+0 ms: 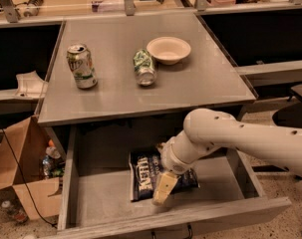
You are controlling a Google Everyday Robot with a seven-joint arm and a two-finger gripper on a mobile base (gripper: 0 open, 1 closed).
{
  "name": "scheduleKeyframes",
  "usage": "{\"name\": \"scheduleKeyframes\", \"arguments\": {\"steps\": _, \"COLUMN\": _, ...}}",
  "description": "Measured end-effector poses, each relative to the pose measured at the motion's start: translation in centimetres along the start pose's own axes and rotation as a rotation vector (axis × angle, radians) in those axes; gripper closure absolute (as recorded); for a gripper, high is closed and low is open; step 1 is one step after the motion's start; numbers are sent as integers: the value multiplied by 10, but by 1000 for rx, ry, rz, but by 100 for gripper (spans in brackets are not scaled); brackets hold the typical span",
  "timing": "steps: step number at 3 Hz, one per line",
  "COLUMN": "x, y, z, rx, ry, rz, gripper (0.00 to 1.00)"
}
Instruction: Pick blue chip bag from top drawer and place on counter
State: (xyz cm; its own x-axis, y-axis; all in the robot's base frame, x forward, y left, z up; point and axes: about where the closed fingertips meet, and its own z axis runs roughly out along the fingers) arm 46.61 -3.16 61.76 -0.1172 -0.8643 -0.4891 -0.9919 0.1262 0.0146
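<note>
The blue chip bag (146,173) lies flat in the open top drawer (98,203), near its middle, white lettering up. My gripper (163,189) hangs down into the drawer from the white arm that reaches in from the right. Its tan fingers (162,187) sit over the bag's front middle part, at or just above its surface. The arm hides the bag's right side. The grey counter (190,78) lies directly above the drawer.
On the counter stand an upright green-and-white can (81,66), a can on its side (144,67) and a white bowl (168,49). A cardboard box (21,183) with clutter sits on the floor at left. A tan shelf with metal posts (56,4) runs behind.
</note>
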Motion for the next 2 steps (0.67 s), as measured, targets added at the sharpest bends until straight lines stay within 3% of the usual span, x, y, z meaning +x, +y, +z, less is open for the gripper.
{"name": "scheduleKeyframes", "arguments": {"steps": 1, "x": 0, "y": 0, "z": 0, "rx": 0, "ry": 0, "rz": 0, "gripper": 17}}
{"name": "scheduleKeyframes", "arguments": {"steps": 2, "x": 0, "y": 0, "z": 0, "rx": 0, "ry": 0, "rz": 0, "gripper": 40}}
